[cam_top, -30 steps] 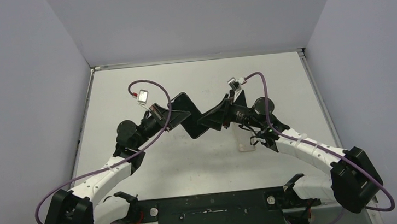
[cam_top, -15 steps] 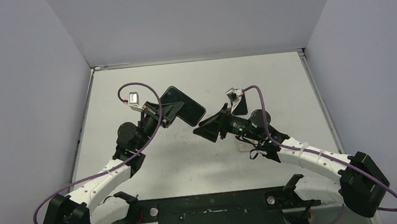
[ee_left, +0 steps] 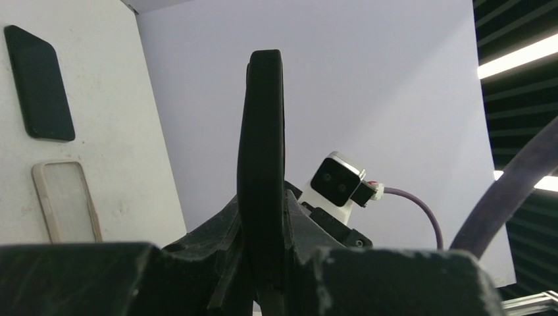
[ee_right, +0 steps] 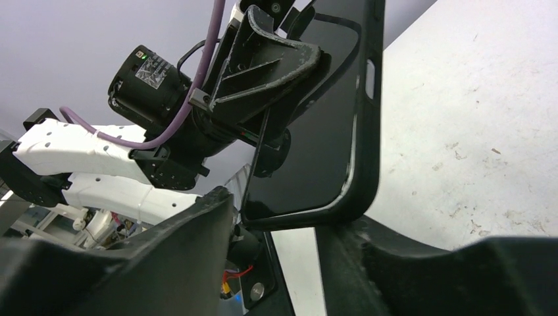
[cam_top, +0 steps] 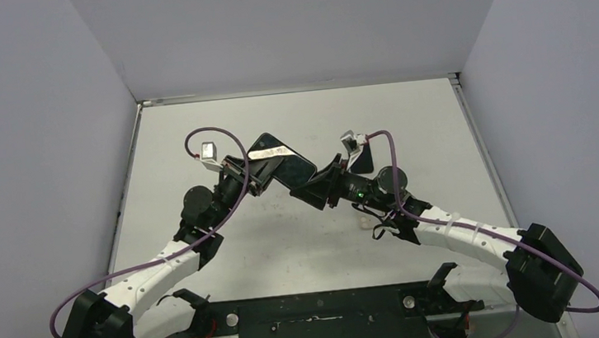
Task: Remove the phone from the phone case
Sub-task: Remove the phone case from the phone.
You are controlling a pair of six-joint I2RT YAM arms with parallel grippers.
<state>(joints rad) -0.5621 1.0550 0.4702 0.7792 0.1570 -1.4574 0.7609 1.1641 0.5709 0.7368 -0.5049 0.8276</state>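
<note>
The black phone in its black case (cam_top: 280, 157) is held in the air above the table's middle. My left gripper (cam_top: 256, 168) is shut on it. In the left wrist view the phone (ee_left: 262, 151) stands edge-on between the shut fingers (ee_left: 263, 220). My right gripper (cam_top: 310, 189) is open at the phone's lower right corner. In the right wrist view the glossy screen and case rim (ee_right: 316, 112) show, and the corner sits between the open right gripper (ee_right: 289, 230), close against the right finger (ee_right: 395, 263).
A flat black phone-shaped item (cam_top: 364, 157) lies on the white table (cam_top: 407, 117) behind the right arm, and a pale clear case (cam_top: 365, 219) lies beneath that arm. Both show in the left wrist view: the black item (ee_left: 39, 82) and the clear case (ee_left: 66, 201).
The left gripper pulled the phone up and left away from the right gripper, then brought it back right. The right gripper has closed in on the phone's corner again, jaws open.
</note>
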